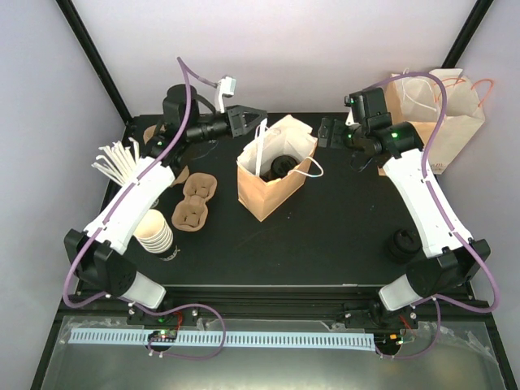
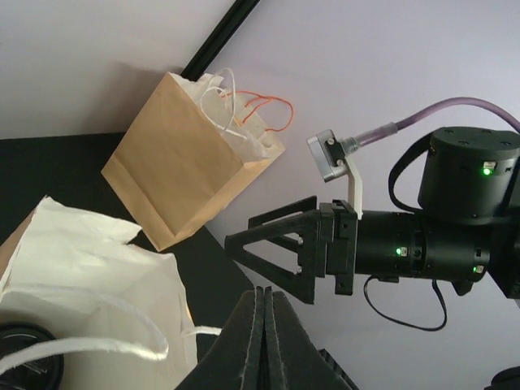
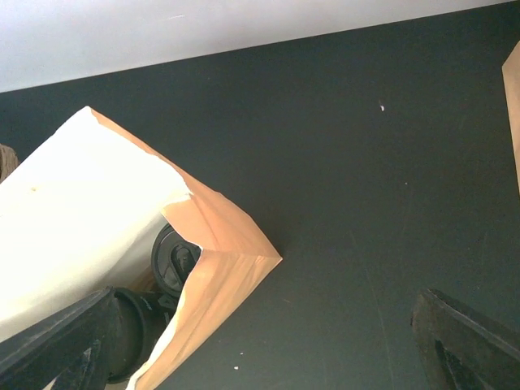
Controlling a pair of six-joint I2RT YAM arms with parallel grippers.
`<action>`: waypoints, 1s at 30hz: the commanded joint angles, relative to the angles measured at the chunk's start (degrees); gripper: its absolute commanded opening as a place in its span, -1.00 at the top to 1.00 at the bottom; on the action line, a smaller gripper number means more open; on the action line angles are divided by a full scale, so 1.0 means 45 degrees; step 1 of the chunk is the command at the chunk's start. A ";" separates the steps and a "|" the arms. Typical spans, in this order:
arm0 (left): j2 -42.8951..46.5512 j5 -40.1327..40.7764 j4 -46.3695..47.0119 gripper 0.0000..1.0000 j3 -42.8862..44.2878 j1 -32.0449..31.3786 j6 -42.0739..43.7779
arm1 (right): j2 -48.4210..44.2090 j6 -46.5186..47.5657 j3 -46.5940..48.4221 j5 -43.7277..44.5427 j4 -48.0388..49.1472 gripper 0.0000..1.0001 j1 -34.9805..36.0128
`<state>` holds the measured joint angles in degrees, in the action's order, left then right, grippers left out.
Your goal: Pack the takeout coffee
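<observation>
A brown paper bag (image 1: 272, 183) stands open mid-table with black-lidded takeout coffee (image 1: 282, 166) inside. The right wrist view shows two black lids (image 3: 172, 260) in its mouth behind the bag's corner (image 3: 219, 244). Another lidded takeout coffee (image 1: 404, 244) stands on the table by the right arm's base. My left gripper (image 1: 260, 121) hovers shut and empty at the bag's back left, its fingertips (image 2: 266, 305) pressed together. My right gripper (image 1: 325, 134) is open and empty to the right of the bag, its fingers (image 3: 57, 341) wide apart.
A second brown bag (image 1: 443, 114) stands at the back right. Brown pulp cup carriers (image 1: 195, 199), a stack of lidless white cups (image 1: 154, 231) and white stirrers (image 1: 118, 158) lie along the left side under the left arm.
</observation>
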<state>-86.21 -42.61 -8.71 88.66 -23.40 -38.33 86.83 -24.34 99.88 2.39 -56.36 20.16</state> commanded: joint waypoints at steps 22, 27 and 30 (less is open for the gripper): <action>0.1919 0.0597 -0.0878 -0.39 -0.0620 -0.0139 0.1011 | -0.0505 -0.0179 0.0013 -0.0211 0.0396 -1.00 -0.0078; 0.1906 0.0701 -0.1343 -0.39 -0.0199 0.0136 0.1146 | -0.0477 -0.0116 0.0008 -0.0183 0.0368 -1.00 -0.0084; 0.1891 0.0880 -0.2272 -0.41 0.0376 0.0524 0.1560 | -0.0440 -0.0079 0.0065 -0.0187 0.0338 -1.00 -0.0076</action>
<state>-78.76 -40.29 -14.11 85.43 -23.18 -34.24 86.13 -24.60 99.59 1.26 -55.55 20.16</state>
